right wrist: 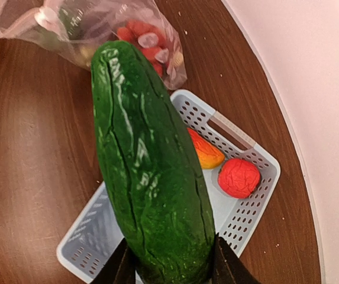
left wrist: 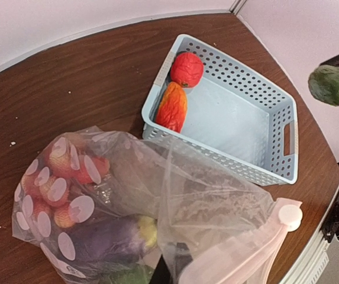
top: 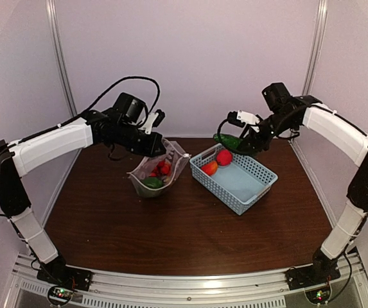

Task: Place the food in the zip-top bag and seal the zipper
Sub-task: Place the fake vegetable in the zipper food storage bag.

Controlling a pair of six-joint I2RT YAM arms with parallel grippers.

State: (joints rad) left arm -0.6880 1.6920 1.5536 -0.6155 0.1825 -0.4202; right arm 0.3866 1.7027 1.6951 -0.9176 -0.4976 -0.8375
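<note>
Gripping the glossy, ridged dark green toy cucumber point(right wrist: 148, 160) by its lower end, the right jaws held it in the air over the far left corner of the light blue slotted plastic basket point(top: 259, 192). It was short of the clear, crinkly, spot-printed zip-top bag point(left wrist: 210, 201). The left jaws were closed, apparently pinching the bag's mouth rim. The bag stood left of the basket on the dark wood-grain bench point(top: 171, 237), toward its far edge, holding red pieces and a purple eggplant point(left wrist: 107, 239). Risk: the long, smooth cucumber could pivot in the grip or snag the limp film, collapsing the mouth. Two red toy fruits point(left wrist: 187, 68) lay in the basket; the pale zipper point(left wrist: 240, 254) was unsealed.
</note>
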